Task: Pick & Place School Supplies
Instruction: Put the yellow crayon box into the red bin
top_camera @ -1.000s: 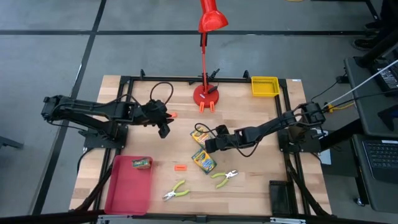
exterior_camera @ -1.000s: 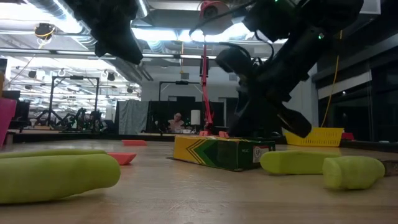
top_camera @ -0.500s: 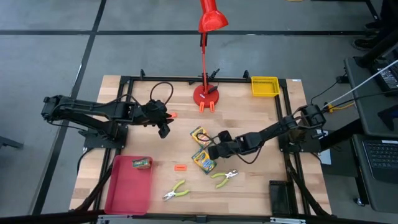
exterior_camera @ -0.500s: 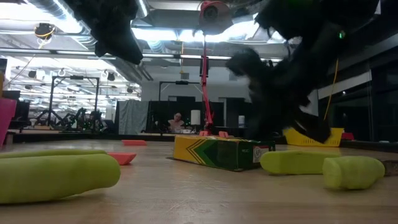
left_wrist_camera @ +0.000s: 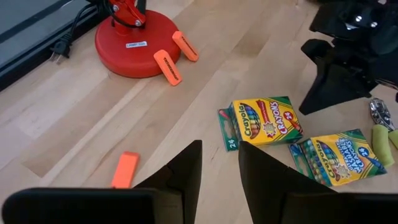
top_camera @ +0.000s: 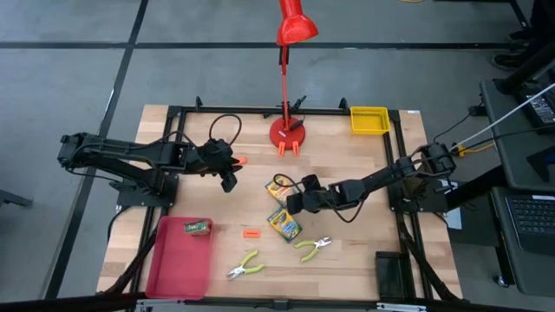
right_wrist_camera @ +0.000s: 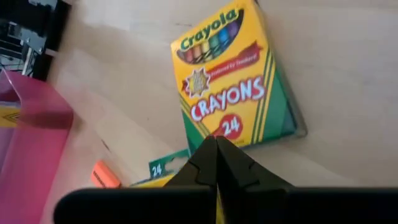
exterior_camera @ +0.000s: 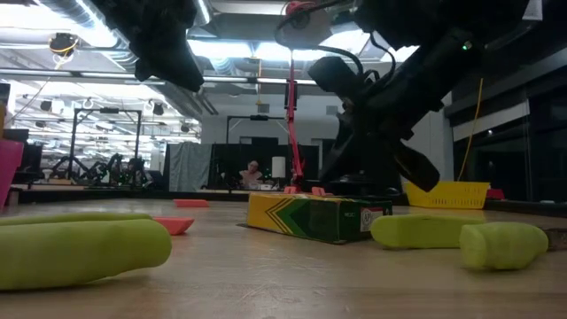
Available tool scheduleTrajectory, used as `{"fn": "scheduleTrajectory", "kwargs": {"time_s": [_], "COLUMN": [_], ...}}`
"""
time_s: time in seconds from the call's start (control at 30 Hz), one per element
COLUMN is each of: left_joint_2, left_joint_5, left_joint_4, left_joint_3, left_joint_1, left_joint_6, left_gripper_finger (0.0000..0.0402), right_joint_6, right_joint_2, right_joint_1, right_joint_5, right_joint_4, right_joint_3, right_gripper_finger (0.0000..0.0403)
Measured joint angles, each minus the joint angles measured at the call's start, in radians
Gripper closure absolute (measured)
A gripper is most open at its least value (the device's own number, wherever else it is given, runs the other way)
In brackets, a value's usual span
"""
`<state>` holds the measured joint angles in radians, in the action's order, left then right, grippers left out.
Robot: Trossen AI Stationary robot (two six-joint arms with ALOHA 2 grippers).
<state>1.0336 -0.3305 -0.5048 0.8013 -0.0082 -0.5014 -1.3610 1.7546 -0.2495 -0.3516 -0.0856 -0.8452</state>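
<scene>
One camera hangs overhead, looking straight down on the whole desk point(top_camera: 347, 147) and both arms; another sits at desk-top height, facing level across into the room. Each wrist camera looks close past its own jaws, and both share the crayon boxes point(left_wrist_camera: 264, 122).

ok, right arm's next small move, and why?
Probably open the jaws: the right gripper is shut and empty, between the two flat yellow-and-green crayon boxes, so it can't take either box. The left gripper waits apart.
</scene>
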Motion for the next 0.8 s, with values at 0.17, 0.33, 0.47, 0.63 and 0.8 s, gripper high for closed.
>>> {"fn": "scheduleTrajectory", "kwargs": {"time_s": [0.17,0.33,0.47,0.63,0.8], "left_joint_2": [0.000,0.000,0.000,0.000,0.000], "left_joint_5": [-0.001,-0.019,-0.025,-0.027,-0.027], "left_joint_4": [0.000,0.000,0.000,0.000,0.000], "left_joint_3": [0.000,0.000,0.000,0.000,0.000], "left_joint_1": [0.000,0.000,0.004,0.004,0.004], "left_joint_6": [0.000,0.014,0.014,0.017,0.017], "left_gripper_finger": [0.0300,0.0300,0.0300,0.0300,0.0300], "right_joint_6": [0.040,0.078,0.073,0.061,0.062], "right_joint_2": [0.000,0.010,0.014,0.014,0.016], "right_joint_1": [0.021,0.016,0.004,-0.021,-0.058], "right_joint_5": [0.002,0.001,-0.011,-0.042,-0.111], "right_joint_4": [0.019,0.043,0.037,0.000,-0.045], "right_joint_3": [0.000,0.002,0.019,0.064,0.087], "right_gripper_finger": [0.0403,0.0403,0.0403,0.0403,0.0403]}}
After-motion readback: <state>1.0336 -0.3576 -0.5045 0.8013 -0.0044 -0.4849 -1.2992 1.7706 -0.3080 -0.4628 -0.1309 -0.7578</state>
